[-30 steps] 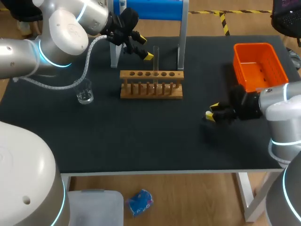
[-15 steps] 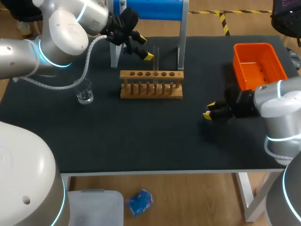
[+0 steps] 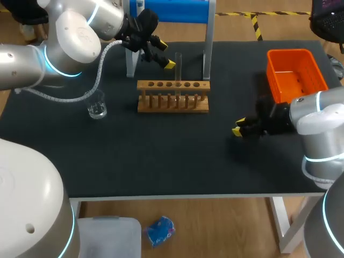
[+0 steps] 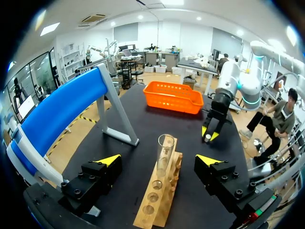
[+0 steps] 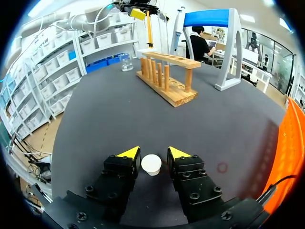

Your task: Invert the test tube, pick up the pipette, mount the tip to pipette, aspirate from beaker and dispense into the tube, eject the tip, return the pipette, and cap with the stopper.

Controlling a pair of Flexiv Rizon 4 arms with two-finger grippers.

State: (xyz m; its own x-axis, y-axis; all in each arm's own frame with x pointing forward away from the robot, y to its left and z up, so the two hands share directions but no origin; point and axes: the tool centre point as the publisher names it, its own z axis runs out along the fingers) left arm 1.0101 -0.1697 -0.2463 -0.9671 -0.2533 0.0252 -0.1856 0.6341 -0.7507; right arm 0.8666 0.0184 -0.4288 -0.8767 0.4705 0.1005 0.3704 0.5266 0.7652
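Note:
A clear test tube point(image 3: 178, 64) stands upright in the wooden rack point(image 3: 173, 102). My left gripper point(image 3: 163, 52) is open at the tube's upper part; in the left wrist view the tube point(image 4: 165, 149) rises between its spread fingers point(image 4: 108, 160) without touching them. My right gripper point(image 3: 238, 128) sits low over the mat, right of the rack. In the right wrist view a white stopper point(image 5: 151, 163) lies between its fingers point(image 5: 128, 153), close to one, with a thin gap at the other. The glass beaker point(image 3: 97, 109) stands left of the rack.
An orange basket point(image 3: 296, 75) sits at the back right, just behind my right arm. A blue-topped stand point(image 3: 171, 13) rises behind the rack. Bare black mat lies between the rack and the table's front edge.
My right gripper has shifted slightly left and away from the front edge, and its fingers have drawn closer together around the stopper. The left arm and the tube have not moved.

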